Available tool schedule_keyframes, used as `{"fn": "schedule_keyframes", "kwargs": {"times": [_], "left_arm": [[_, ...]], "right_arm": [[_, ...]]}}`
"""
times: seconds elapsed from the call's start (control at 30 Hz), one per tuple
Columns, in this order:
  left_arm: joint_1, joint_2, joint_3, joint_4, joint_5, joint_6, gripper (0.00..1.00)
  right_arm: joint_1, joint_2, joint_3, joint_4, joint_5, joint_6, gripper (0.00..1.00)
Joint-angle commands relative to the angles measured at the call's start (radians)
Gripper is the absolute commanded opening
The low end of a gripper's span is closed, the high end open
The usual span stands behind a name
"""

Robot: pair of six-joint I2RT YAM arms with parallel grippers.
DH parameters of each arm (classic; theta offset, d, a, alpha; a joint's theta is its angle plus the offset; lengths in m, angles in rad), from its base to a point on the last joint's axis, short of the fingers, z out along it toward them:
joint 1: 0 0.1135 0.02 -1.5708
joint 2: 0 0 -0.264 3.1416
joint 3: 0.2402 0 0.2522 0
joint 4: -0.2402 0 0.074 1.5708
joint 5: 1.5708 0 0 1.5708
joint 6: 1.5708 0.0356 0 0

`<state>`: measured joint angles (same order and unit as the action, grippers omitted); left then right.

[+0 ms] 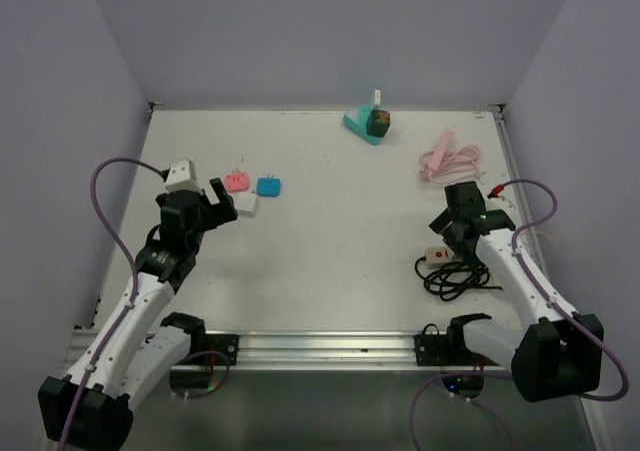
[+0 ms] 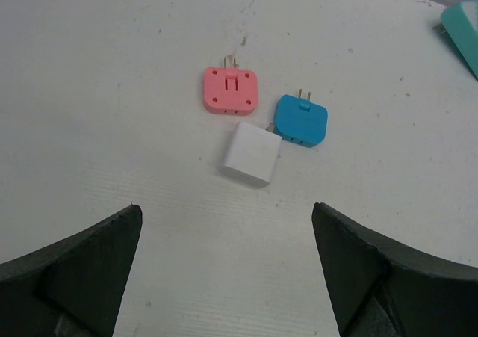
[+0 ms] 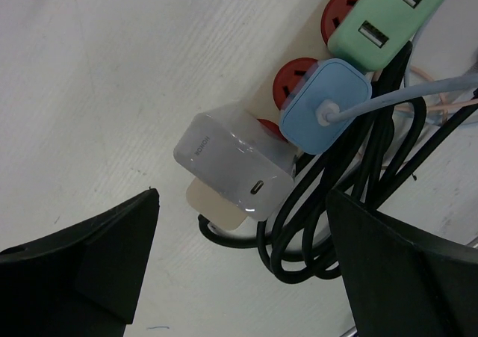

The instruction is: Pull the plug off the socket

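My right claw (image 3: 240, 193) stands wide open, empty, hanging over the white charger (image 3: 235, 165), which sits plugged into the power strip (image 1: 438, 257) beside a blue plug (image 3: 325, 105). It looks fully seated, though its prongs are hidden. My left claw (image 2: 225, 208) gapes empty too.

Robot lab test cell, not a home or a shop. Bare white table (image 1: 340, 251), boxed in by plain lavender walls (image 1: 300, 31) on the left, far and right sides. Aluminium rail (image 1: 330, 346) along the near edge carries the left arm (image 1: 150, 283) and right arm (image 1: 525, 271), with purple cables (image 1: 95, 186) looping loose. Only test props on top: loose adapters (image 1: 238, 181) far left, power strip (image 1: 440, 256) near right, pink cord (image 1: 450, 159) far right.
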<state>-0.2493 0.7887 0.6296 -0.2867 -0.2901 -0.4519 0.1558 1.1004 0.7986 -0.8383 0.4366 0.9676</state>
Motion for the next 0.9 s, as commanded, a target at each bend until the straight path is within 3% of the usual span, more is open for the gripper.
{"fn": "schedule_keyframes", "kwargs": {"times": [0.0, 0.73, 0.87], "left_arm": [[-0.001, 0.0, -0.005, 0.023, 0.011, 0.001, 1.0], [0.002, 0.024, -0.001, 0.021, 0.028, 0.002, 1.0], [0.002, 0.026, -0.001, 0.021, 0.026, 0.002, 1.0]], "right_arm": [[-0.006, 0.038, -0.002, 0.005, 0.048, 0.121, 0.97], [-0.042, 0.179, 0.022, 0.048, 0.175, 0.281, 0.91], [-0.044, 0.208, 0.03, 0.054, 0.159, 0.277, 0.77]]}}
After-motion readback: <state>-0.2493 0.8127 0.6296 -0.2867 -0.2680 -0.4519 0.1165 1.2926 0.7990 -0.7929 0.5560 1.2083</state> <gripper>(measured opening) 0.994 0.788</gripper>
